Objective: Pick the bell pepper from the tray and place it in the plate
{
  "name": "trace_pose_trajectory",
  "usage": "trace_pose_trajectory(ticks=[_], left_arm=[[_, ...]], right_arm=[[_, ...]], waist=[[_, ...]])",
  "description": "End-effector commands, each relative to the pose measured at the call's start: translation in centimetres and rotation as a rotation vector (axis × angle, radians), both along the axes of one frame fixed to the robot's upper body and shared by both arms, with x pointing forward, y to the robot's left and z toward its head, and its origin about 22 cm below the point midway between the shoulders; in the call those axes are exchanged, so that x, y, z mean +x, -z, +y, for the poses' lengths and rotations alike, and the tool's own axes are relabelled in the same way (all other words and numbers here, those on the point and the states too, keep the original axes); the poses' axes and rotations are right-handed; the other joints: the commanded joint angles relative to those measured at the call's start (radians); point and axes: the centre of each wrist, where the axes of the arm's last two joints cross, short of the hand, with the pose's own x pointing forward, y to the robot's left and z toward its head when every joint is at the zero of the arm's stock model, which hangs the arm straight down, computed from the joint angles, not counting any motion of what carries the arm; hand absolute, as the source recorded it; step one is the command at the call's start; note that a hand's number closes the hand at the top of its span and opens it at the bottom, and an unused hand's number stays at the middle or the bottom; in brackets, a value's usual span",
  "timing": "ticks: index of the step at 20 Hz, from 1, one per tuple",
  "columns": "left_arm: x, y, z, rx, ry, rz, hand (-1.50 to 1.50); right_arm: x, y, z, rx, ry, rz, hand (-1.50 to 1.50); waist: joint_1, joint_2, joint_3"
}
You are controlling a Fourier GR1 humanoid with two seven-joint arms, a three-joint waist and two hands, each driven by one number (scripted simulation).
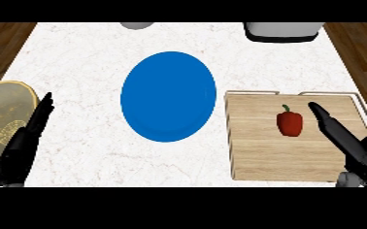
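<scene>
pepper [290, 123] on tray [251, 165] – not yet picked | R hand [337, 133] beside it, fingers straight – lined up to grasp | L hand [25, 143] open, resting | plate [168, 96] waiting

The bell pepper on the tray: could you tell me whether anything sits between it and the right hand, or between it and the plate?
Nothing visible does. The bell pepper lies alone on the wooden tray, with the right hand open just beside it. Toward the blue plate there is only bare tray and counter.
</scene>
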Motion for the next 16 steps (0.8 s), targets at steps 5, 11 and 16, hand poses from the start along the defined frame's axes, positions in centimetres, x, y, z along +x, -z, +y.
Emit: trace_pose_trajectory(ticks=[5, 11, 16], left_arm=[[0.6, 0.3, 0.6, 0.003, 0.001, -0.003, 0.0], [-0.1, 1.6, 0.0, 0.016, 0.001, -0.023, 0.0], [0.7, 1.8, 0.6, 0.02, -0.002, -0.023, 0.0]], right_arm=[[-5.9, 0.4, 2.8, -0.098, -0.159, 0.258, -1.5], [-6.3, -0.7, -0.7, -0.206, -0.172, 0.599, -1.5], [-4.3, -4.5, -2.6, -0.192, -0.216, 0.788, -1.5]], waist=[[-0.004, 0.005, -0.002], [0.014, 0.009, -0.004], [0.014, 0.011, -0.002]])
